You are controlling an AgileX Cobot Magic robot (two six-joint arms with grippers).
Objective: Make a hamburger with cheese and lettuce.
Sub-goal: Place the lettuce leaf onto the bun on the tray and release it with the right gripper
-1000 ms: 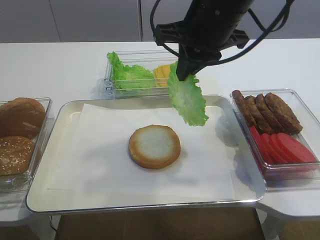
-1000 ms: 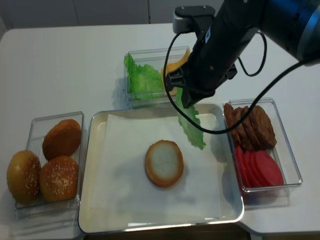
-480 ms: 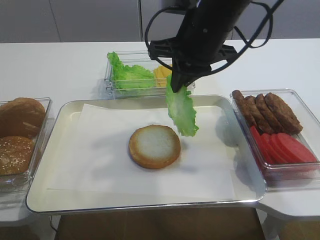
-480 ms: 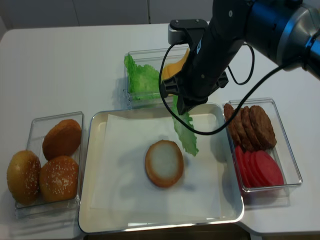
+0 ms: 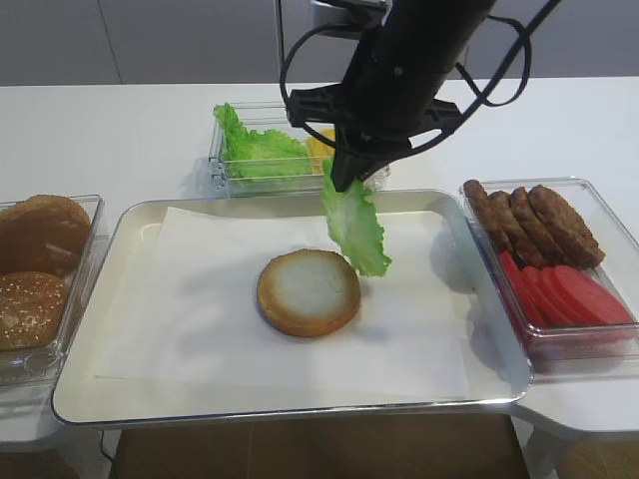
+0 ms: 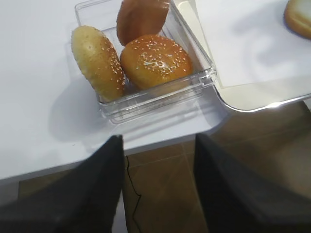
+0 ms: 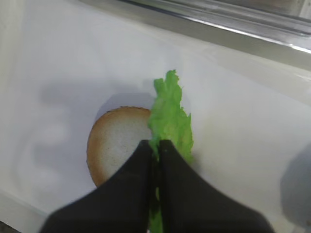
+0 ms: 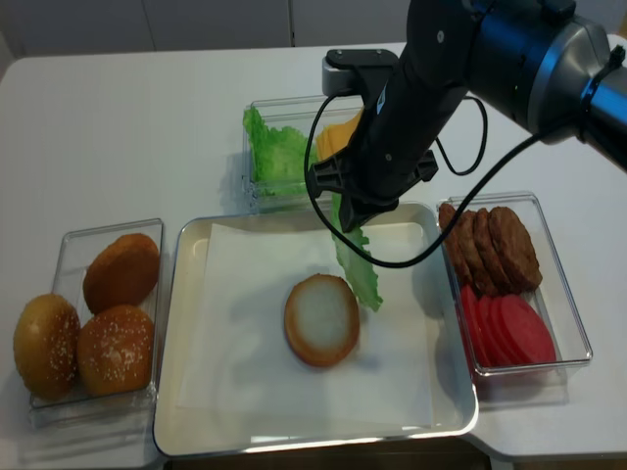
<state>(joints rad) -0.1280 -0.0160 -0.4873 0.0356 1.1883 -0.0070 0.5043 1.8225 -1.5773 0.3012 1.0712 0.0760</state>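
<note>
White table [image 5: 120,130] carrying a metal tray [image 5: 130,215] lined with white paper [image 5: 200,329]. Round pale-faced hamburger bun half [image 5: 309,291] at paper's centre. Right tool [image 5: 344,178] clamped on ruffled green lettuce leaf [image 5: 354,228], hanging just beside bun. Left tool [image 6: 158,145]: jaws apart, empty.

White table [image 5: 130,130], metal tray [image 5: 300,407], three clear bins [image 8: 108,397] of ingredients

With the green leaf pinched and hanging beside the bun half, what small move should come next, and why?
Probably a short shift further left before lowering. The right gripper is shut on the ruffled green lettuce leaf, which dangles over the right edge of the pale round bun half on the paper-lined metal tray, not yet centred.
</note>
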